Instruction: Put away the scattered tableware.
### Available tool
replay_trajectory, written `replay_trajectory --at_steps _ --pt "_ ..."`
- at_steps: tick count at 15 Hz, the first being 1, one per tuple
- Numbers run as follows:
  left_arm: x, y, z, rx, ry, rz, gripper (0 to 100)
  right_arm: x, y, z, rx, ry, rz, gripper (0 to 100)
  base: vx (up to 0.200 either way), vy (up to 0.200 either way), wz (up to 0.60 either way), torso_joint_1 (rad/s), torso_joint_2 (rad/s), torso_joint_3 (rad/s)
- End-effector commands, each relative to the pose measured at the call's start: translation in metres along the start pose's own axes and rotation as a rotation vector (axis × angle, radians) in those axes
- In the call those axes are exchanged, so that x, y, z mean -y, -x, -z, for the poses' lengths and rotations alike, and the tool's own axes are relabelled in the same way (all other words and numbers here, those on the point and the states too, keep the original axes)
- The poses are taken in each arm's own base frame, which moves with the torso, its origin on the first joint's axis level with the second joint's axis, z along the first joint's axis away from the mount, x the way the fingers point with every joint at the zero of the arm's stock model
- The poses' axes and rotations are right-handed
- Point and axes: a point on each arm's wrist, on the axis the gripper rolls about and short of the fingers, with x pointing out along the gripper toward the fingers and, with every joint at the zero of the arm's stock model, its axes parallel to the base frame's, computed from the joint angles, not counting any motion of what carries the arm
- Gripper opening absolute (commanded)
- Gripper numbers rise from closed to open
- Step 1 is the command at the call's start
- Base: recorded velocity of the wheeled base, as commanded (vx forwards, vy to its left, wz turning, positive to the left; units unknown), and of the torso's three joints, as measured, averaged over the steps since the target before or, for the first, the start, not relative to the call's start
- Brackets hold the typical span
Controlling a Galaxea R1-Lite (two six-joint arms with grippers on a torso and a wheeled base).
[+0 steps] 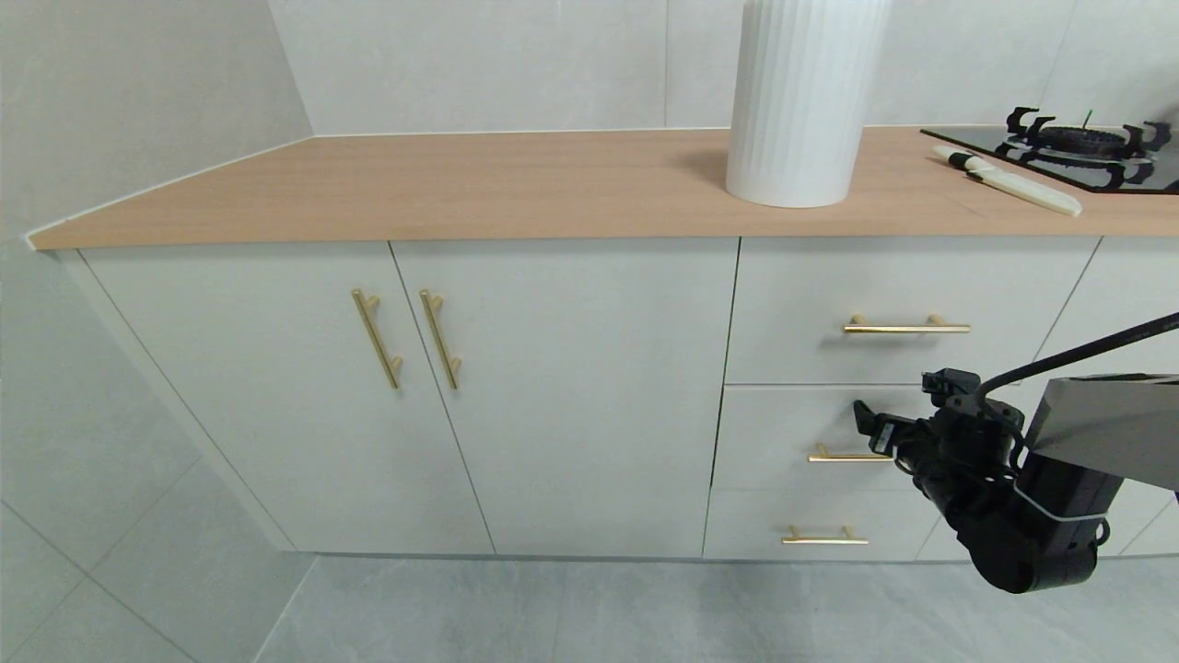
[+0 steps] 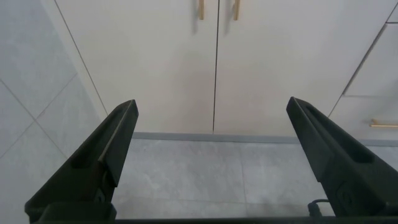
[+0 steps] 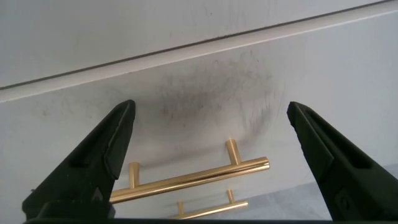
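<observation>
Knife (image 1: 1009, 181) lies on the counter (image 1: 461, 184) beside the hob (image 1: 1087, 147), untouched. My right gripper (image 3: 210, 112) faces the middle drawer handle (image 3: 193, 177), jaws wide, presumably opening storage first. My left gripper (image 2: 211, 109) is low before the cupboard doors (image 2: 217, 62), jaws also wide.

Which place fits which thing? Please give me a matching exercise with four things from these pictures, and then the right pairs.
Things:
1. white vase
2. knife
3. left pincer
4. right pincer

Places:
A. open, before the middle drawer handle
B. lying on the countertop, beside the hob
C. open, before the closed double doors, low near the floor
D. standing upright on the countertop

Pairs: 1-D, 2-B, 3-C, 4-A
</observation>
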Motion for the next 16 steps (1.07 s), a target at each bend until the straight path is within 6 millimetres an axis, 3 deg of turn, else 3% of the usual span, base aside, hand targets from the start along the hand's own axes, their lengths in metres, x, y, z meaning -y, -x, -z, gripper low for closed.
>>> replay_trajectory --at_steps 1,10,12,14,16 --pt "0.0 0.0 0.0 -0.002 0.0 0.002 100 0.001 -0.001 0.0 0.002 0.0 0.001 100 0.0 0.0 0.0 0.0 0.0 0.0" --pt "0.0 0.0 0.0 -0.002 0.0 0.0 100 0.002 -0.002 -0.008 0.037 -0.014 0.035 100 0.0 0.0 0.0 0.0 0.0 0.0" --pt "0.0 0.0 0.0 -0.002 0.0 -0.001 100 0.004 0.02 -0.019 0.015 -0.008 0.025 100 0.0 0.0 0.0 0.0 0.0 0.0" --pt "0.0 0.0 0.0 -0.002 0.0 0.002 100 0.002 0.051 -0.053 0.072 -0.021 0.0 100 0.0 0.0 0.0 0.0 0.0 0.0" --pt "0.0 0.0 0.0 -0.002 0.0 0.0 100 0.007 0.095 -0.095 0.164 -0.047 -0.019 100 0.0 0.0 0.0 0.0 0.0 0.0"
